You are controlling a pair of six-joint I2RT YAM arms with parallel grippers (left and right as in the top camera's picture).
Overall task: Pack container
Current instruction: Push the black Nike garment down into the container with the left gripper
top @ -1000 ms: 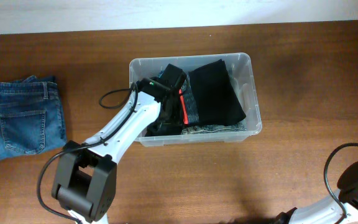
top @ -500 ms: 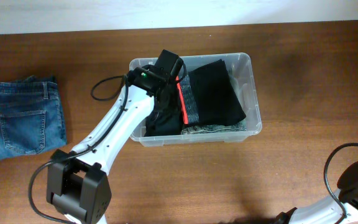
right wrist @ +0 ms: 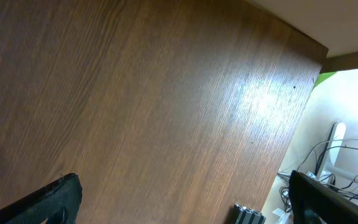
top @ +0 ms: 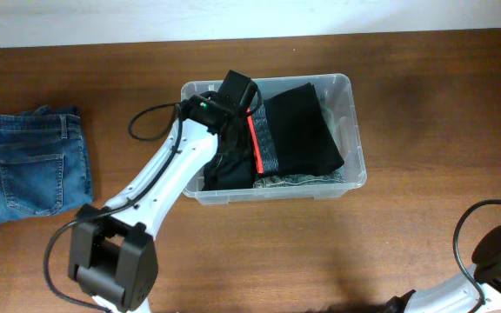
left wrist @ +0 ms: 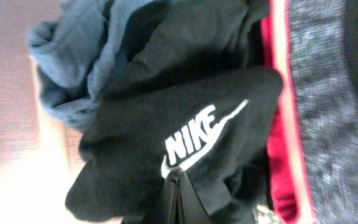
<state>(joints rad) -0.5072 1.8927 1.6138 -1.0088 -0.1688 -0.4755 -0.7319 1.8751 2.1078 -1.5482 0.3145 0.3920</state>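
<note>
Around the left pincer (left wrist: pixel 176 190), the container (top: pixel 356 130) is standing upright on the wooden table (top: pixel 407 243) with its open top facing up. Its long axis is running left to right in the overhead view, parallel to the table's far edge. The left arm (top: pixel 172 169) is reaching into the bin's left half.

The pincer's two fingers are pressing flat against each other, clenched. Their tips are just above a crumpled black garment (left wrist: pixel 185 93), and I cannot tell whether any cloth is caught between them. Just ahead of the fingertips, a white NIKE logo (left wrist: pixel 194 140) with a swoosh under it is showing on that garment, the letters slanting up to the right in the wrist view.

To the right of the pincer, a red stripe (left wrist: pixel 278 124) is running along a strip of grey heathered fabric (left wrist: pixel 328 124). Beyond that, a folded black garment (top: pixel 303 130) is filling the middle of the bin. Ahead and to the left of the pincer, a bunched blue-grey garment (left wrist: pixel 73 56) is lying against the bin's wall.

Well to the left of the pincer, outside the bin, folded blue jeans (top: pixel 33 161) are lying on the table, back pocket up.

The right pincer (right wrist: pixel 182 186) is hanging released over bare wood, its fingers standing wide apart, well away from the container.
</note>
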